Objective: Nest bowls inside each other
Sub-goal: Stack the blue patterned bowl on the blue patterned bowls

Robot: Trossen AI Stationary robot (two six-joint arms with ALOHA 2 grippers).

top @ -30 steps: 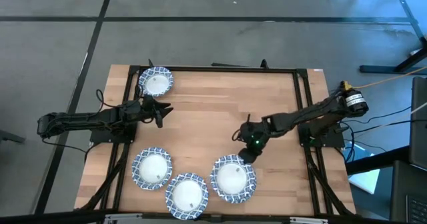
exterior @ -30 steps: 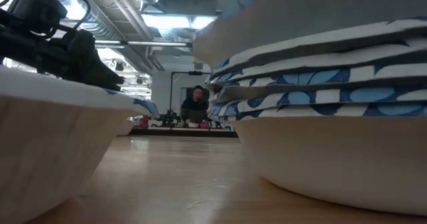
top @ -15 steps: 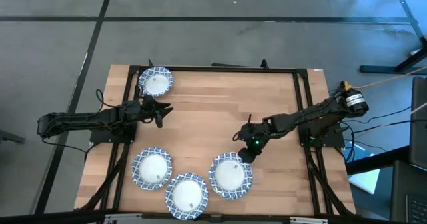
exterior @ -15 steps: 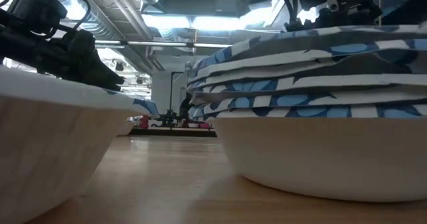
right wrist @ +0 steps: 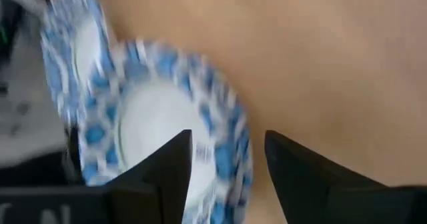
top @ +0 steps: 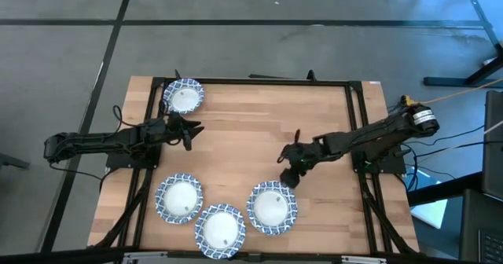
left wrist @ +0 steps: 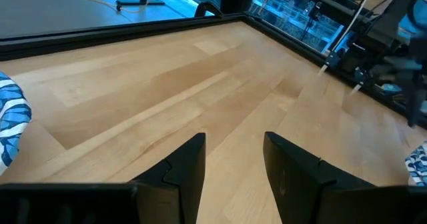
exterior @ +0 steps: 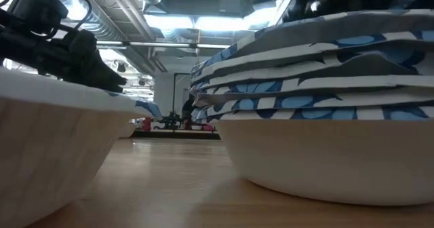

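Right end effector (top: 288, 175) open, empty, just above the nested bowl stack (top: 273, 207) near the desk (top: 251, 122) front edge. Left end effector (top: 191, 130) narrowly parted, empty, near left edge.

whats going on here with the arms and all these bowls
A robot is nesting blue-and-white bowls. The right gripper, fingers open and empty, sits just above the stack of bowls near the table's front edge. The left gripper waits open and empty over bare wood. Three other bowl spots are not yet nested into that stack.
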